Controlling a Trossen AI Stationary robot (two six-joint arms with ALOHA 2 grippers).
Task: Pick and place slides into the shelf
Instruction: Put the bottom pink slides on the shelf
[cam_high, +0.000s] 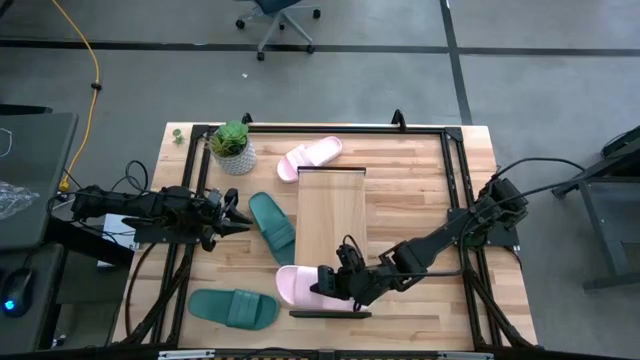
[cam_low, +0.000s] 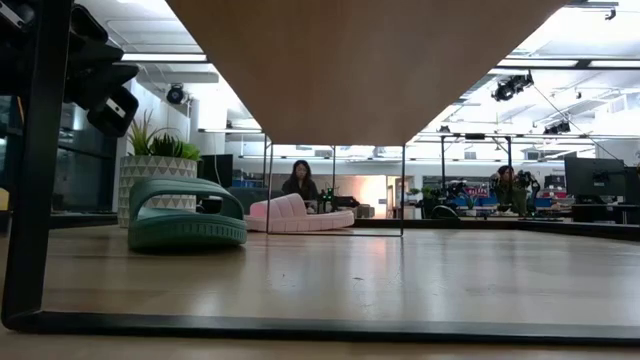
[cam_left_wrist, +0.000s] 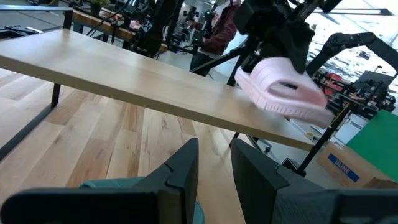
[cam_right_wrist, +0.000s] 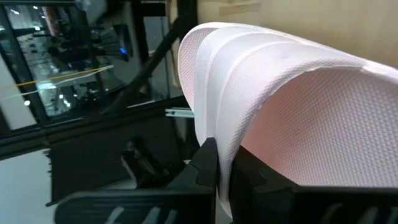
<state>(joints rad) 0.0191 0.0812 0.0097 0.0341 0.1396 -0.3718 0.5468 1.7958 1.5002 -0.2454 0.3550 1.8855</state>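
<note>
While the right gripper pinches the strap of a pink slide at the near end of the shelf, the job is a clean set-down. Its fingers are clamped tight on that ribbed strap, and the right wrist view shows the pale rubber squeezed between them. The slide hangs at the shelf's left near corner, partly over the board's edge, so I'd say it wants carrying further in over the wood, levelling with the sole flat, then lowering until it rests before the fingers let go. Dropped where it is, it could tip off the side. It should also sit close to this end, leaving board free for the rest.

Over on the left, the left gripper is just beside a green slide lying on the table next to the shelf. Its fingers stand narrowly apart, and they don't have hold of that slide.

Counting now: four slides in all. Two pink, one in the right gripper and one on the table off the shelf's far end near the potted plant. Two green, one by the left gripper and one at the near left of the table. One shelf, nothing resting fully on it yet.
</note>
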